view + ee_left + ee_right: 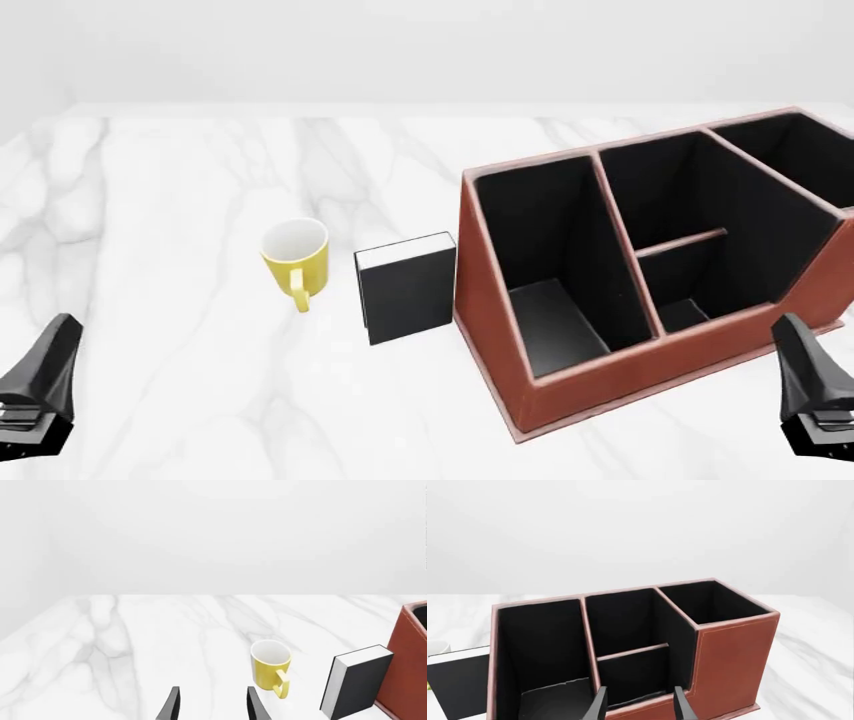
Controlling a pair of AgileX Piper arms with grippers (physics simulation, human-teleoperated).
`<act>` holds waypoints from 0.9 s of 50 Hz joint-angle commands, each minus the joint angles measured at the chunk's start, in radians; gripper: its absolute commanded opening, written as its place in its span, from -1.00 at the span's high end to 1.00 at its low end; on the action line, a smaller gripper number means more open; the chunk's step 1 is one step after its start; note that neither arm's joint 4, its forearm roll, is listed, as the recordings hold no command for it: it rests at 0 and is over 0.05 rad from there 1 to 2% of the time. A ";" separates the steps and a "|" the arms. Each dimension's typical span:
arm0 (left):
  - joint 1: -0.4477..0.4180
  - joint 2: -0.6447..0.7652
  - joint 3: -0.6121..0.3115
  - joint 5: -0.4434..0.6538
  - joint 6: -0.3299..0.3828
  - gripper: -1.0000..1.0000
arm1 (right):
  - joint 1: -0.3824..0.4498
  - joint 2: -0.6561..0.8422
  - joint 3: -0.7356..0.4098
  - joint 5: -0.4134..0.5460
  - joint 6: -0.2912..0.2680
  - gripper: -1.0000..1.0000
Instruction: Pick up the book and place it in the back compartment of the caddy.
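Black hardcover book [411, 296] beside leather-like caddy [497, 330].

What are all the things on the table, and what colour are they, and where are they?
mug: one, yellow with a white inside, standing upright on the table, left of the book, handle towards the arms' side.
book: one, black cover with white page edges, standing upright between the mug and the caddy, close beside the caddy's left wall.
caddy: one, reddish-brown outside with black lining, on the right part of the table, split into several cells, all looking empty.
table: one, white marble with grey veins, under everything.
left hand: one, black, low at the front view's left edge, open, holding nothing.
right hand: one, black, low at the front view's right edge, in front of the caddy, open, holding nothing.
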 commanded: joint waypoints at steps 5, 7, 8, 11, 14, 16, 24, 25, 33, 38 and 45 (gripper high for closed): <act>-0.016 0.018 -0.055 0.030 0.002 -1.00 | 0.005 0.004 -0.006 0.005 -0.003 -1.00; -0.033 0.049 -0.070 0.018 0.004 -1.00 | 0.005 0.006 -0.006 0.004 -0.003 -1.00; -0.033 0.051 -0.070 0.016 0.004 -1.00 | 0.005 0.006 -0.006 0.004 -0.003 -1.00; -0.085 0.093 -0.116 0.011 0.012 -1.00 | 0.007 0.006 -0.007 0.005 -0.001 -1.00; -0.145 0.201 -0.192 -0.009 0.092 -1.00 | 0.009 0.009 -0.006 0.001 -0.002 -1.00; -0.166 0.244 -0.245 0.001 0.134 -1.00 | 0.011 0.012 -0.006 -0.002 0.000 -1.00; -0.304 0.514 -0.469 0.034 0.239 -1.00 | 0.016 0.025 -0.004 -0.014 0.001 -1.00; -0.317 0.545 -0.500 0.047 0.250 -1.00 | 0.017 0.027 -0.003 -0.016 0.002 -1.00; -0.432 0.770 -0.739 0.160 0.325 -1.00 | 0.019 0.039 -0.002 -0.028 0.002 -1.00; -0.497 0.906 -0.867 0.233 0.360 -1.00 | 0.020 0.050 -0.001 -0.037 0.006 -1.00; -0.528 1.040 -0.994 0.293 0.369 -1.00 | 0.021 0.056 0.000 -0.042 0.006 -1.00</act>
